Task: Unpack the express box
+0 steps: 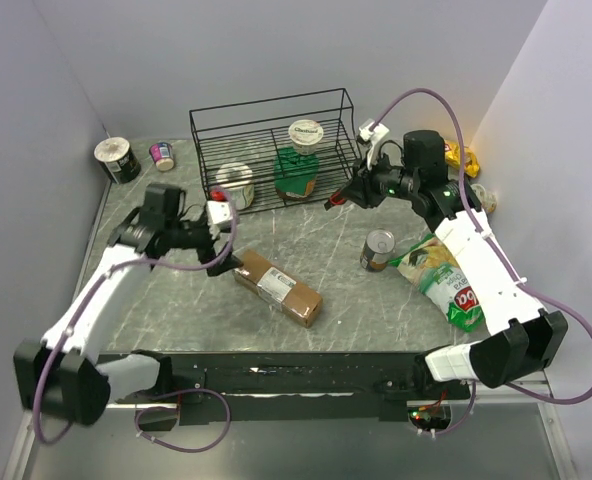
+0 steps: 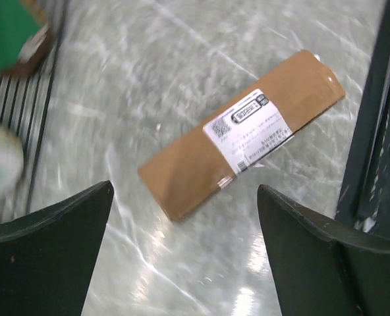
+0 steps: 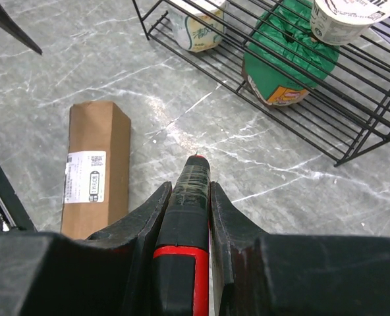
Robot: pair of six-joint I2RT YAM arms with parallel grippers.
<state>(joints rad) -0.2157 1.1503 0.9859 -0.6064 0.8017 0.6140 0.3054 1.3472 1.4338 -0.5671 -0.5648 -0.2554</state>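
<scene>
Left fingers: the left fingers (image 2: 56, 230) stand wide apart and hold nothing. The left gripper (image 2: 184, 187) hangs above the far-left end of the express box (image 1: 296, 300), not touching it.
Right fingers: the right gripper (image 3: 190, 191) is closed tight on a red-and-black tool (image 3: 185, 217). The tool's dark, taped tip points down toward the table (image 1: 176, 300), well apart from the box. It is probably a cutter, though no blade is visible.
Box, place: it lies flat on the marbled table at front centre, slanted, with its left end nearer the left arm. Nothing rests on it or against it.
Step in hand: I judge this to be the approach, with the free gripper coming to pin the box and the tool then brought over to open it. Unpacking has not begun.
Doing it well: bring the open fingers down across the narrow width at the left end, clear of the seam, and hold firmly so the box cannot spin on the smooth table. Run the tool tip shallowly along the taped edge and away from the holding fingers.
Box, looks: it is long, narrow, plain brown cardboard with crisp corners. A white label (image 2: 248, 128) carrying a code square wraps its middle. The flaps look shut, and clear tape glints at the label's edge.
Mid table: a can (image 1: 378, 250) stands beside a green-and-white snack bag (image 1: 446, 285) on the right.
Far: a black wire rack (image 1: 266, 130) holds a green pouch (image 1: 298, 175) and a white tub (image 1: 236, 183).
</scene>
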